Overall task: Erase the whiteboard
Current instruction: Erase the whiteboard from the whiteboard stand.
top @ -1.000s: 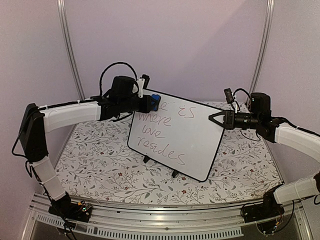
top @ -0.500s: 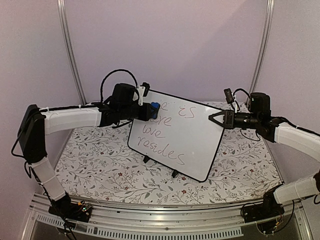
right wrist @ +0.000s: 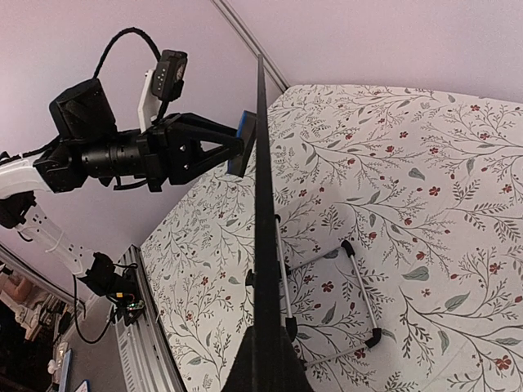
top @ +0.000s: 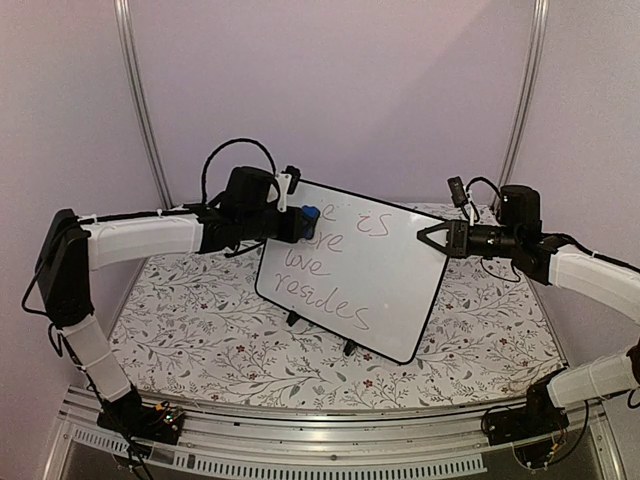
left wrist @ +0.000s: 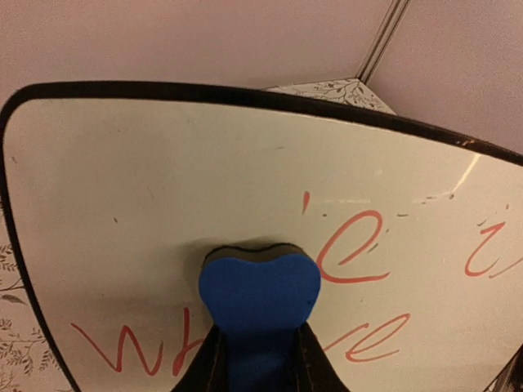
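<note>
Shifted eraser [left wrist: 260, 294] slightly down whiteboard [top: 380, 285] since a second before, clamped tight in left gripper [left wrist: 260, 359]. Pinched whiteboard edge in closed right gripper [top: 430, 240].

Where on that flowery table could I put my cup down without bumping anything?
The widest bare patch of table lies in front of the whiteboard, between its feet and the near rail. Left of it is free too. Crowded at its top corners: left gripper pressing the blue eraser, right gripper clamping the edge.
</note>
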`<state>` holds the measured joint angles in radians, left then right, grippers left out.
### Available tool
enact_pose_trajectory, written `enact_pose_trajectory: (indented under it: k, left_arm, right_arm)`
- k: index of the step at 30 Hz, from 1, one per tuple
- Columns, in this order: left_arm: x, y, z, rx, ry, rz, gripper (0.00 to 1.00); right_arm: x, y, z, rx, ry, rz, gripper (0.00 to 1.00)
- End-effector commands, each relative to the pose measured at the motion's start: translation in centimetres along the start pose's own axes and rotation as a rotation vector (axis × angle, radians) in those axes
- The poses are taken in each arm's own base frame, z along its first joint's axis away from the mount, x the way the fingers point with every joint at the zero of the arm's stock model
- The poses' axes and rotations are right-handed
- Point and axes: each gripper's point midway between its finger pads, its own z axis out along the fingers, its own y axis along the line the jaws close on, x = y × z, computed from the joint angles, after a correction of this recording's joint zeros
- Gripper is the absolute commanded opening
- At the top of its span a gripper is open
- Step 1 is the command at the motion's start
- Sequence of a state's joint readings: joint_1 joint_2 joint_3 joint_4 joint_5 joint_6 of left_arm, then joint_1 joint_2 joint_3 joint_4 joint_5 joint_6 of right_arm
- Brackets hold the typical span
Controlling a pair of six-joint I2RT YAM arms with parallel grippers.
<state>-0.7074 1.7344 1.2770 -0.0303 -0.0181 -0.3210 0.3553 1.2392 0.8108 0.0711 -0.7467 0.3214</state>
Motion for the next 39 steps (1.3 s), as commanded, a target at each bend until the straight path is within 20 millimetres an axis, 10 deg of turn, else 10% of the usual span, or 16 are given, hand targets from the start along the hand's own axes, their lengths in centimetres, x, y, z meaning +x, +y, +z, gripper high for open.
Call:
enact_pose_trajectory:
  k: [1,11,32,39]
  left_arm:
    - [-1.7,-0.3,0.9,-0.021,-0.023,0.031,0.00]
    - [-2.5,-0.3,1.5,-0.031,-0.029,0.046,0.00]
    - [4.0,0.3,-0.3,-0.011,0.068,-0.007,0.00]
    - [3.1,-0.2,-0.4,0.013,0.028,-0.002,0.00]
  right_arm:
    - [2.6,2.0,0.6,-0.105,0.096,-0.080,0.00]
    - [2.5,2.1,0.6,-0.103,0.095,-0.081,0.00]
    - [2.6,2.0,0.6,-0.103,0.097,-0.080,0.00]
    - [2.6,2.0,0.7,-0.106,0.098,-0.077,0.00]
